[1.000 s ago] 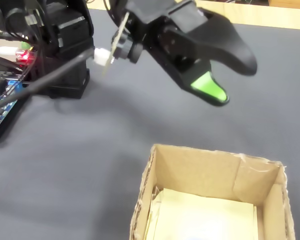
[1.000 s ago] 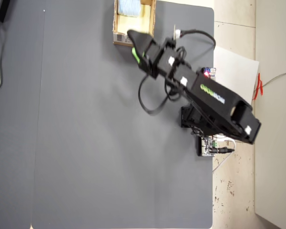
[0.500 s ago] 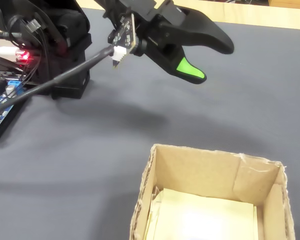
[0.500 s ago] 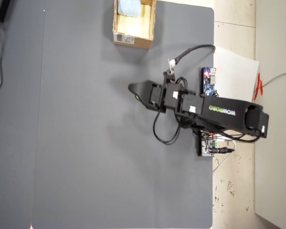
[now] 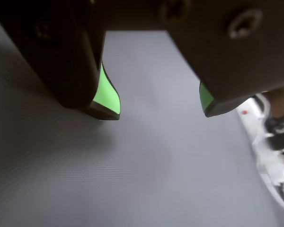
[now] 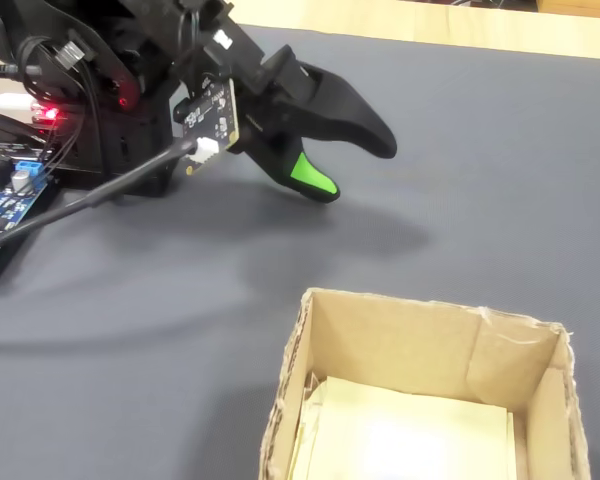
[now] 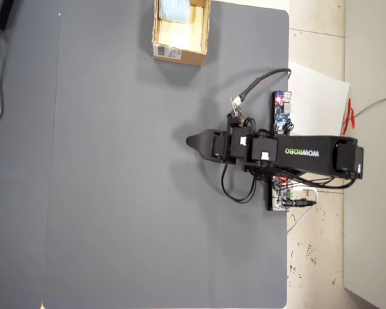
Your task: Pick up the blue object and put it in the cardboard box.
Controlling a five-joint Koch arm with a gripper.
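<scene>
Closest to you, in the wrist view, the gripper (image 5: 158, 108) hangs above bare grey mat (image 5: 132, 179) with its two green-tipped jaws parted by a moderate gap and nothing between them — it carries no load. The mat under and ahead of the tips is plain; only some pale, blurred hardware shows at the right edge of that view, too soft to name.

In the fixed view the gripper (image 6: 340, 165) points down toward the mat, low over it, and the cardboard box (image 6: 310, 330) stands nearer the camera than the tips, well apart from them. You see cream lining on its floor; the blue object is not visible from this angle.

In the overhead view the arm (image 7: 309, 154) lies across the mat's right side, with the gripper (image 7: 193, 140) at its left end. Far beyond the tips, toward the top edge, sits the cardboard box (image 7: 180, 56), white label on its near outer wall. The blue object (image 7: 175, 9) already lies inside it, at the far end, pale blue against the cream.

Judged from this layout, you may regard the placing as done — the block is boxed and the jaws are empty. What appears to remain is only parking the arm clear of the box.
</scene>
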